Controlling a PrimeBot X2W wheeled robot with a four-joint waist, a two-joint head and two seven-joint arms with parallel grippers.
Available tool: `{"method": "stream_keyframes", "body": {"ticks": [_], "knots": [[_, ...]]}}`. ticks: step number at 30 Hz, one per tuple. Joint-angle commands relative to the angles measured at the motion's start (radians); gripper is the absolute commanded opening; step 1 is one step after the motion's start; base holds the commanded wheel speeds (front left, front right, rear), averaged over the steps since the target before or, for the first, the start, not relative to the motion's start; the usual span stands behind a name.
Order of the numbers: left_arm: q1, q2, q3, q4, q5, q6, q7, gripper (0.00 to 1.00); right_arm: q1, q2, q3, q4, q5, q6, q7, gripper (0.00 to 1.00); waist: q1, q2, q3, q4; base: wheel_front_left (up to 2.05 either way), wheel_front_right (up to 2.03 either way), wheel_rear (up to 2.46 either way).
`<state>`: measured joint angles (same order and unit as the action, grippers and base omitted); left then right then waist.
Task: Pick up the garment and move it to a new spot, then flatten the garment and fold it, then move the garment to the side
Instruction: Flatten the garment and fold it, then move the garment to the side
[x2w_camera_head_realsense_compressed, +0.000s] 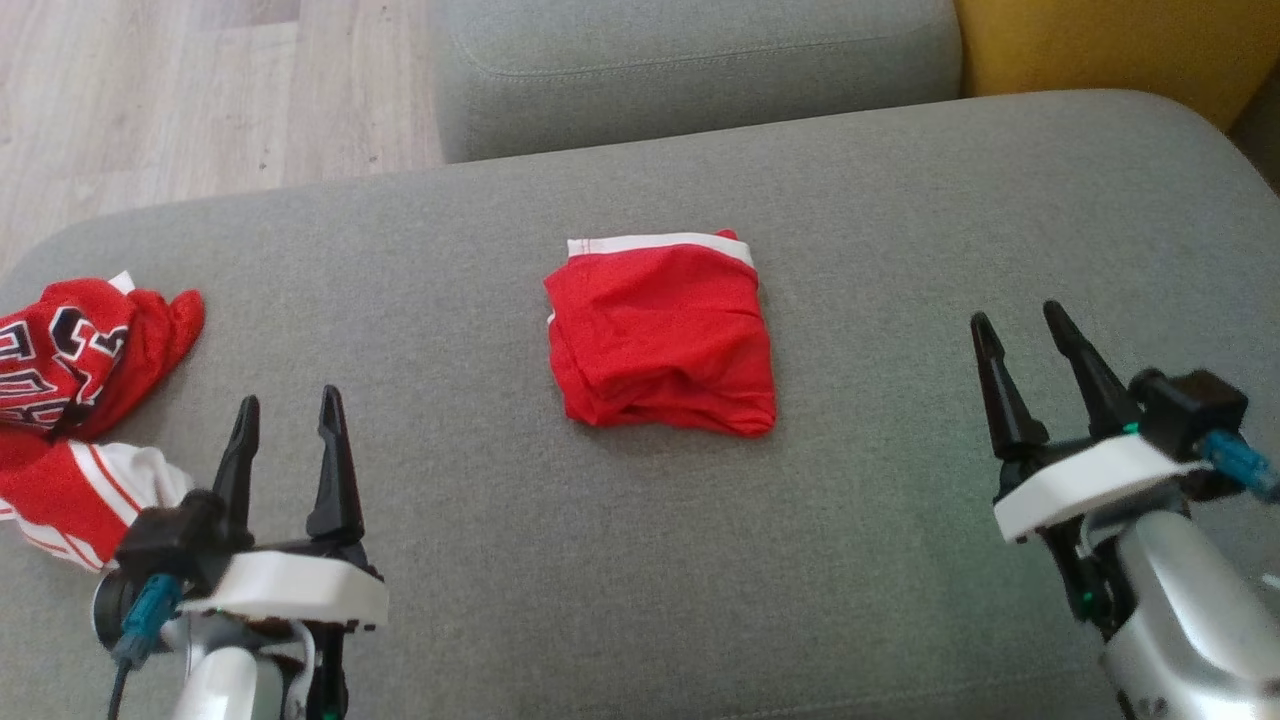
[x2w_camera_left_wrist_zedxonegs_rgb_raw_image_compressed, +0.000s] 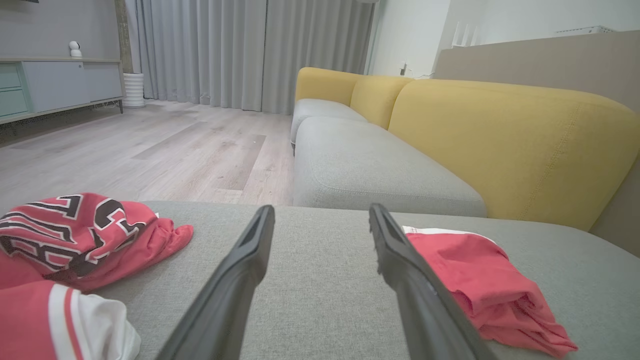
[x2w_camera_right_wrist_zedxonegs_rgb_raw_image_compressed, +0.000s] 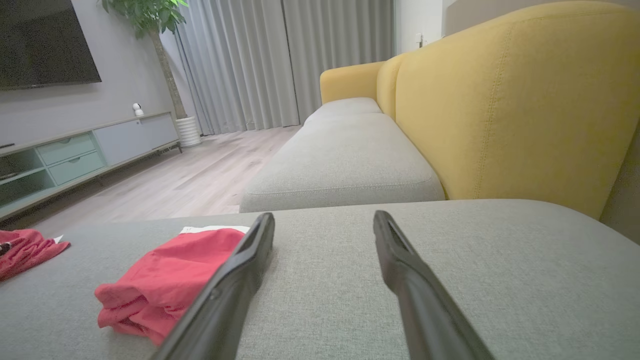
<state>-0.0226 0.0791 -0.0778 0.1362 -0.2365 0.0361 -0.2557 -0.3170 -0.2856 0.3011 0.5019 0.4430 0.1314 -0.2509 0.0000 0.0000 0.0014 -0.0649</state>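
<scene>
A red garment (x2w_camera_head_realsense_compressed: 661, 335) with a white band along its far edge lies folded into a rough square in the middle of the grey sofa seat (x2w_camera_head_realsense_compressed: 900, 200). It shows to the right of my left fingers as the garment (x2w_camera_left_wrist_zedxonegs_rgb_raw_image_compressed: 480, 285) and to the left of my right fingers as the garment (x2w_camera_right_wrist_zedxonegs_rgb_raw_image_compressed: 165, 285). My left gripper (x2w_camera_head_realsense_compressed: 288, 410) stands open at the lower left, well apart from it. At the lower right my right gripper (x2w_camera_head_realsense_compressed: 1020, 325) is open too, with nothing between its fingers.
A heap of other red and white clothes (x2w_camera_head_realsense_compressed: 80, 400) with black lettering lies at the seat's left end. Another grey seat cushion (x2w_camera_head_realsense_compressed: 690, 70) and a yellow backrest (x2w_camera_head_realsense_compressed: 1110, 40) lie beyond. Wooden floor (x2w_camera_head_realsense_compressed: 200, 90) runs past the far left edge.
</scene>
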Motion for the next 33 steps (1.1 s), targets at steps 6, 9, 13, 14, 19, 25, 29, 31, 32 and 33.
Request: {"method": "stream_keyframes", "body": {"ticks": [6, 9, 13, 14, 19, 25, 29, 31, 32, 33], "knots": [[-0.046, 0.007, 0.049, -0.021, 0.025, 0.001, -0.006, 1.00, 0.048, 0.057, -0.069, -0.078, -0.092, -0.001, -0.011, 1.00, 0.0000, 0.0000, 0.004, 0.010, 0.00, 0.00, 0.00], [-0.047, 0.002, 0.052, -0.019, 0.028, -0.002, -0.006, 1.00, 0.066, 0.077, -0.087, -0.092, -0.117, -0.001, -0.011, 1.00, 0.0000, 0.0000, 0.005, 0.014, 0.00, 0.00, 0.00], [-0.048, -0.004, 0.056, -0.020, 0.032, -0.005, -0.006, 1.00, 0.073, 0.090, -0.101, -0.106, -0.136, -0.001, -0.002, 1.00, 0.0000, 0.0000, 0.006, 0.020, 0.00, 0.00, 0.00], [-0.048, -0.005, 0.057, -0.021, 0.034, -0.006, -0.006, 1.00, 0.074, 0.092, -0.105, -0.110, -0.138, -0.001, 0.000, 1.00, 0.0000, 0.0000, 0.007, 0.021, 0.00, 0.00, 0.00], [-0.051, -0.009, 0.061, -0.022, 0.039, -0.011, -0.006, 1.00, 0.080, 0.096, -0.118, -0.128, -0.145, -0.001, 0.017, 1.00, 0.0000, 0.0000, 0.016, 0.026, 0.00, 0.00, 0.00], [-0.051, -0.015, 0.062, -0.022, 0.045, -0.016, -0.006, 1.00, 0.086, 0.100, -0.131, -0.142, -0.141, -0.001, 0.034, 1.00, 0.0000, 0.0000, 0.020, 0.033, 0.00, 0.00, 0.00], [-0.050, -0.019, 0.059, -0.027, 0.046, -0.018, -0.006, 1.00, 0.077, 0.101, -0.129, -0.142, -0.133, -0.001, 0.049, 1.00, 0.0000, 0.0000, 0.024, 0.046, 0.00, 0.00, 0.00], [-0.052, -0.020, 0.060, -0.027, 0.045, -0.019, -0.006, 1.00, 0.066, 0.100, -0.125, -0.142, -0.131, -0.001, 0.061, 1.00, 0.0000, 0.0000, 0.029, 0.056, 0.00, 0.00, 0.00], [-0.054, -0.020, 0.060, -0.027, 0.045, -0.020, -0.006, 1.00, 0.057, 0.098, -0.123, -0.141, -0.129, -0.001, 0.068, 1.00, 0.0000, 0.0000, 0.033, 0.062, 0.00, 0.00, 0.00], [-0.056, -0.021, 0.059, -0.027, 0.045, -0.021, -0.006, 1.00, 0.046, 0.096, -0.119, -0.139, -0.125, -0.001, 0.077, 1.00, 0.0000, 0.0000, 0.037, 0.069, 0.00, 0.00, 0.00]]}}
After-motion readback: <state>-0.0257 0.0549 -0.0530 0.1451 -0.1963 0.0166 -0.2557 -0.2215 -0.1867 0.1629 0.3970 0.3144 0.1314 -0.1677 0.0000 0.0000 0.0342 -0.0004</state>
